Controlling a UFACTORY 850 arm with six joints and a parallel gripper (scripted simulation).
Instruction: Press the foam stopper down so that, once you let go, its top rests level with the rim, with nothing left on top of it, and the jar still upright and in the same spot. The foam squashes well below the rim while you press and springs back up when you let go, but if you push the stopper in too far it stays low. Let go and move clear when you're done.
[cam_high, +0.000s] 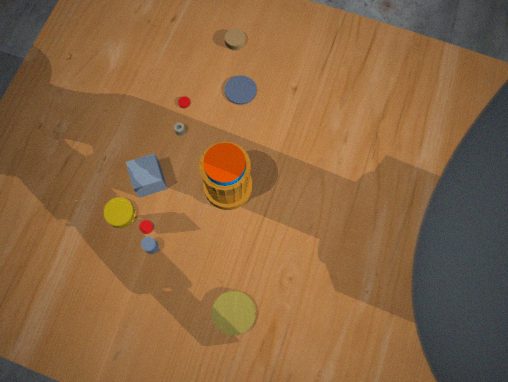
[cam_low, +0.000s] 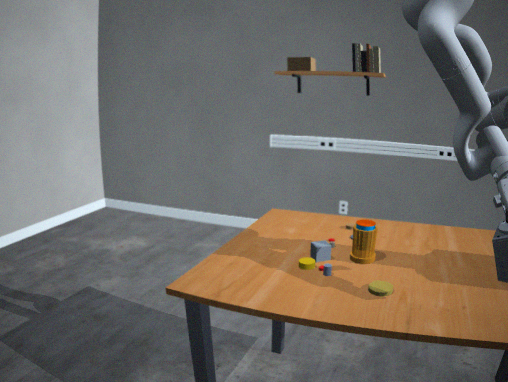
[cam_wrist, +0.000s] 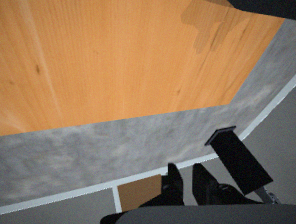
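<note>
Warm wooden table (cam_low: 250, 290) on dark legs, grey concrete-look floor (cam_low: 100, 250), grey wall with a small wooden shelf (cam_low: 330, 73) of books. The ribbed amber jar (cam_high: 226, 190) stands upright mid-table, its orange foam stopper (cam_high: 224, 162) poking above the rim. The black two-finger gripper (cam_wrist: 184, 186) hangs past the table edge, fingers pulled narrow, gripping nothing.

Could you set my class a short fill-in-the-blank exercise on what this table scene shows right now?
1. The orange foam stopper sits in the ___ jar.
2. The stopper's top stands ___ the jar's rim.
3. The gripper holds ___ between its nearly closed fingers.
4. The grey-blue cube stands on the ___ table.

Missing words: yellow; above; nothing; wooden
</note>
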